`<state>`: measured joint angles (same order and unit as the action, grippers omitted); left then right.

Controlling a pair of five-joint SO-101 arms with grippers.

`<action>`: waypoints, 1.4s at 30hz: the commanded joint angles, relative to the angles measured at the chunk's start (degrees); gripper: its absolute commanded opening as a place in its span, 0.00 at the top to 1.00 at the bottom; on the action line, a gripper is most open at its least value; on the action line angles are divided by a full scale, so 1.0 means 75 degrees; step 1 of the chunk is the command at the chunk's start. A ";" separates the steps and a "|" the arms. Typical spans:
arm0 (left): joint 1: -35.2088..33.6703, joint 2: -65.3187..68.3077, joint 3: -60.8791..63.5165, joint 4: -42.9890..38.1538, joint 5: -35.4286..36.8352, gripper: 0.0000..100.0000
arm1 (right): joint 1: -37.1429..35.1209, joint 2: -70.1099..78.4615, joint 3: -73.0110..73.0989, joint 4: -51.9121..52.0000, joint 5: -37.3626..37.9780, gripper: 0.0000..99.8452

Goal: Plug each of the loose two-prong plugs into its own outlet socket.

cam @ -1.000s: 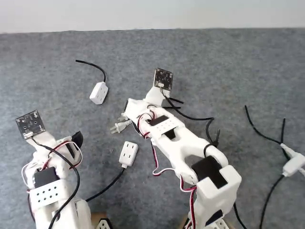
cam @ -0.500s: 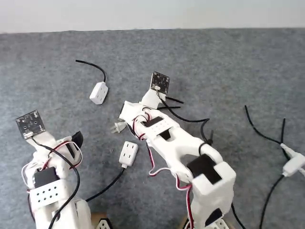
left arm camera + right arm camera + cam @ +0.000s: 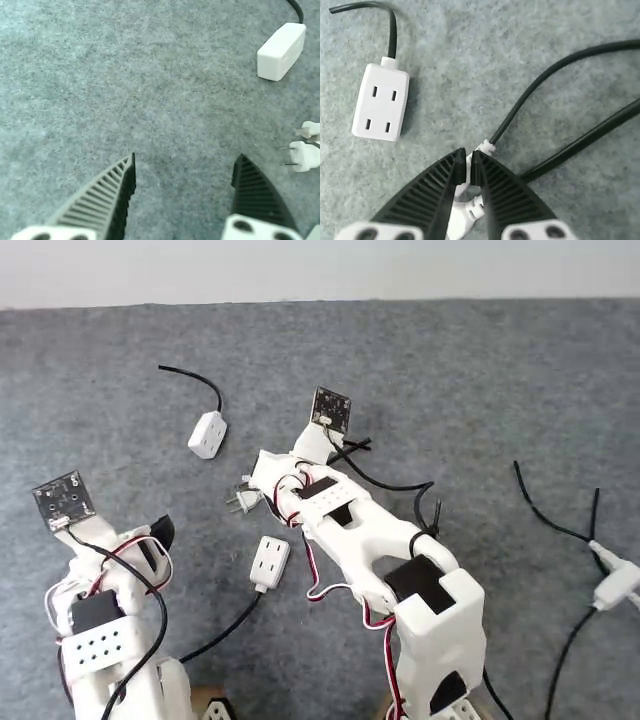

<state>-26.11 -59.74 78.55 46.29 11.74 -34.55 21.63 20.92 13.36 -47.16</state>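
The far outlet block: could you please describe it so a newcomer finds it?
On the grey carpet, look left of the right gripper. The outlet block has a short, curled black cord; the other outlet has a long, straighter cord.

Grey carpet (image 3: pixel 520 380) covers the work surface, meeting a plain pale wall (image 3: pixel 320 270) behind.

High camera looks down over the table (image 3: pixel 480 370) from its near edge. Wrist cameras face it close up. All three views share one outlet block (image 3: pixel 207 434) (image 3: pixel 281 51) (image 3: pixel 381 101).

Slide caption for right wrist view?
Right claw shut above a white plug, with an unused outlet socket lying nearby.
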 commanded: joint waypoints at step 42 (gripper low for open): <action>-0.0035 -0.0059 0.0018 -0.0199 0.0000 0.71 | -0.0264 0.1131 -0.2426 0.1553 0.0399 0.99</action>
<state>-26.29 -59.74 79.25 46.20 11.74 -36.75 30.77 5.89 24.44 -44.70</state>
